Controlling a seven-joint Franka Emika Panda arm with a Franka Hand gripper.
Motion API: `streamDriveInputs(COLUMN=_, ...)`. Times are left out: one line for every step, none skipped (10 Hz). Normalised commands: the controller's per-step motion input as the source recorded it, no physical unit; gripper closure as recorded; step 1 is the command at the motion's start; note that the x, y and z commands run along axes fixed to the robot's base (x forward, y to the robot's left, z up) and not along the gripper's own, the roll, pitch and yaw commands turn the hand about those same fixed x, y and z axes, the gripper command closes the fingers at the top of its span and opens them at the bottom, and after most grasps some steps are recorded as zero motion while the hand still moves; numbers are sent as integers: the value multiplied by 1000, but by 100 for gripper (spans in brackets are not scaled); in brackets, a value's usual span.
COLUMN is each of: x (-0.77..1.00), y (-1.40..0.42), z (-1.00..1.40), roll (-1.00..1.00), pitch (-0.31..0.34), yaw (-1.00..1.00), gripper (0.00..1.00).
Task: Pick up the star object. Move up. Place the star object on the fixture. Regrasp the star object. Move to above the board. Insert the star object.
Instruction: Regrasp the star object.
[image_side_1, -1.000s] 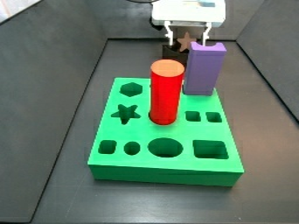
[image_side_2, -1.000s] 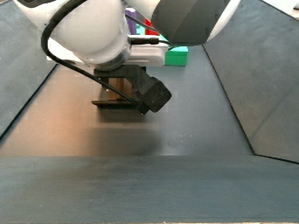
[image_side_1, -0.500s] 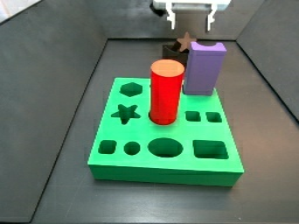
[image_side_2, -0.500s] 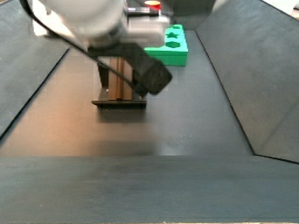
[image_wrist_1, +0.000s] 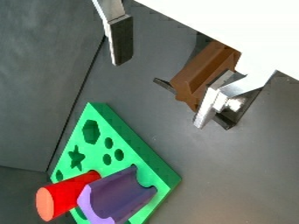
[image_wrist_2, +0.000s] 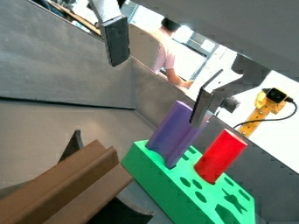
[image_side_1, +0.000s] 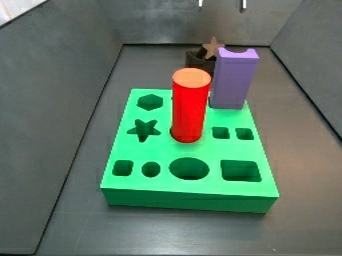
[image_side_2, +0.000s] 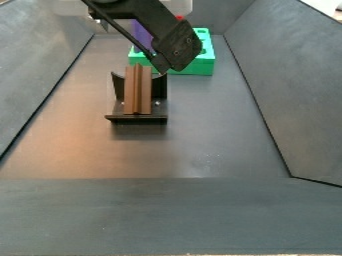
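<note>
The star object (image_side_2: 139, 90), a dark brown ridged peg, stands leaning in the black fixture (image_side_2: 136, 119) on the floor, with nothing holding it. It also shows in both wrist views (image_wrist_1: 201, 73) (image_wrist_2: 61, 187) below the fingers. My gripper (image_wrist_1: 167, 70) (image_side_2: 174, 42) is open and empty, raised above the peg and apart from it. One of its fingers hangs at the top of a side view. The green board (image_side_1: 187, 150) lies beyond the fixture, its star hole (image_side_1: 144, 128) free. The star end (image_side_1: 210, 48) peeks out behind the purple block.
A red cylinder (image_side_1: 190, 105) and a purple notched block (image_side_1: 235, 75) stand upright in the board. Dark sloping walls (image_side_2: 261, 90) enclose the floor on both sides. A person in a pink shirt (image_wrist_2: 170, 58) stands behind the rig.
The gripper has let go of the star object and risen straight up, leaving the peg on the fixture. It has almost left the top of one side view.
</note>
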Motion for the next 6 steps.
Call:
streamDriveInputs(x=-120, y=-737, z=530, roll=1000, pitch=48, yaw=34, gripper=0)
streamDriveInputs(x=-121, y=-702, z=498, roll=1000, pitch=46, yaw=34, gripper=0)
streamDriveInputs(x=-122, y=-586, z=384, roll=1000, pitch=36, yaw=33, gripper=0)
streamDriveInputs(x=-123, y=-395, z=144, roll=1000, pitch=26, yaw=32, gripper=0)
streamDriveInputs(x=-87, y=-240, z=63, roll=1000, pitch=23, yaw=31, gripper=0)
streamDriveInputs(x=-54, y=-89, z=56, roll=1000, pitch=23, yaw=32, gripper=0)
